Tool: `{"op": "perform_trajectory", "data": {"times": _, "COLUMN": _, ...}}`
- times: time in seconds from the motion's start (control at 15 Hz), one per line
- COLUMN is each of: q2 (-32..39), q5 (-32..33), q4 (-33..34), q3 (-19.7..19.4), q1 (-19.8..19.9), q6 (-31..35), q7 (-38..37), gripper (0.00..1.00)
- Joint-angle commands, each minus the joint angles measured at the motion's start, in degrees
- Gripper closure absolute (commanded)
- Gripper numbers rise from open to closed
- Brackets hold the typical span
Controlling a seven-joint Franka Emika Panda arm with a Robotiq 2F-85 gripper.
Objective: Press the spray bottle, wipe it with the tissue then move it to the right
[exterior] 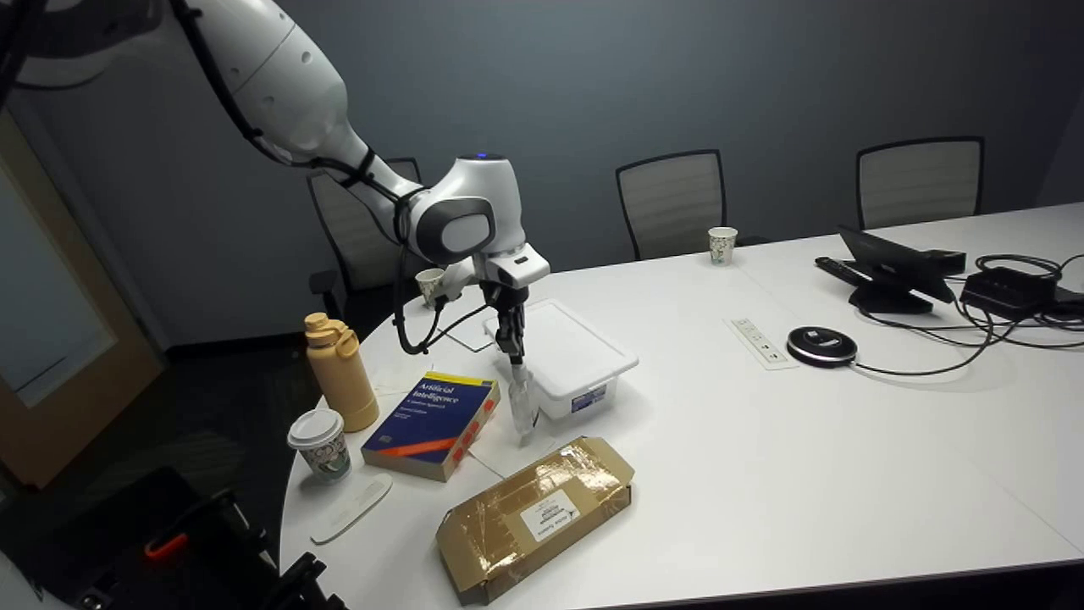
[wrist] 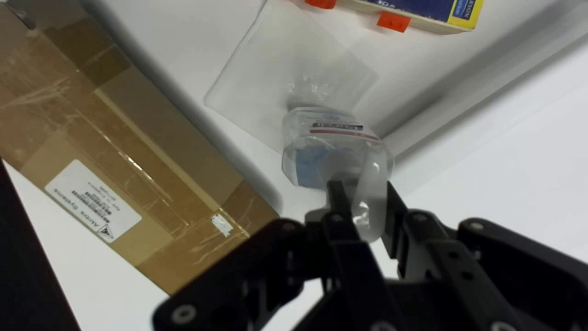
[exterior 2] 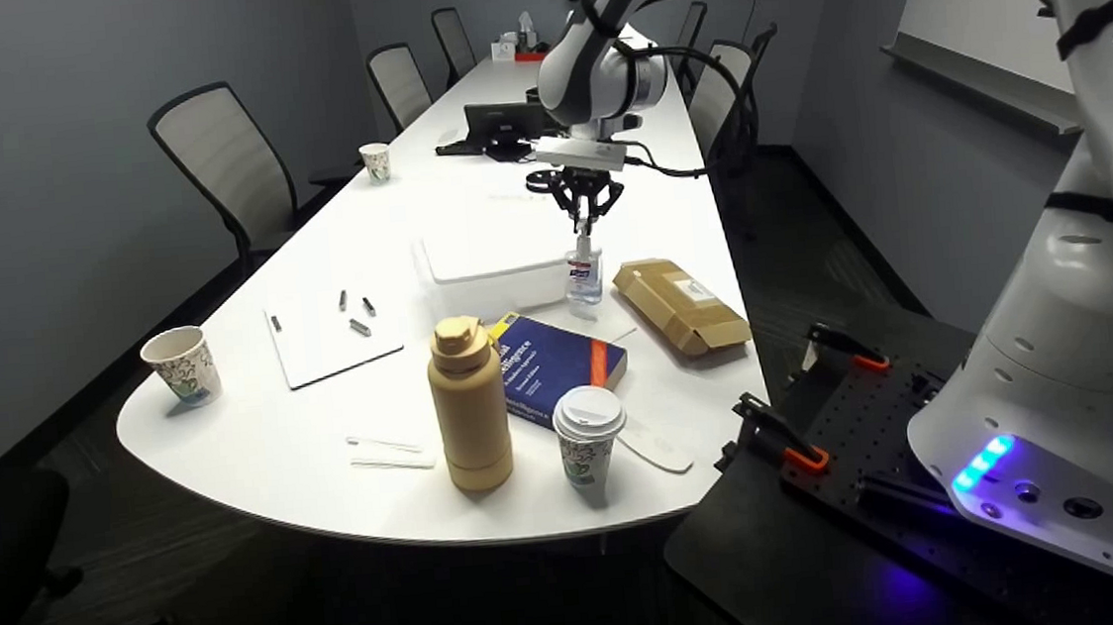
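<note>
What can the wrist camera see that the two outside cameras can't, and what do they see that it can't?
Only the wrist view: a lettered blue patch on the book, and round screws on the claw. I can't make those out in the exterior views.

Only the exterior views: the tan bottle, lidded paper cup, chairs and the robot's big white arm.

All of them: the spray bottle, cardboard box, white-lidded tub, book and claw, though the wrist view cuts off part of the box, tub and book.

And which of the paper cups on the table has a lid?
The cup beside the tan bottle: it wears a white lid, while the open cup and the farthest cup show none.
</note>
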State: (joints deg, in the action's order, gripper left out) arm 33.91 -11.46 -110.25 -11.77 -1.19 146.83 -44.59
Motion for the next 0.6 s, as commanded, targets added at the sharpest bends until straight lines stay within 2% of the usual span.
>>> {"op": "perform_trajectory", "data": {"times": 0.0, "q2": -4.87, "q5": 2.39, "q4": -1.69, "q3": -1.59, "q1": -1.55, "q6": -4.15, "q7": -3.45, "gripper": 0.95}}
{"op": "perform_trajectory", "data": {"times": 0.53, "q2": -10.59, "q5": 4.49, "q4": -2.06, "q3": -2.66, "q1": 1.06, "q6": -7.02, "q7": -6.00, "gripper": 0.95}}
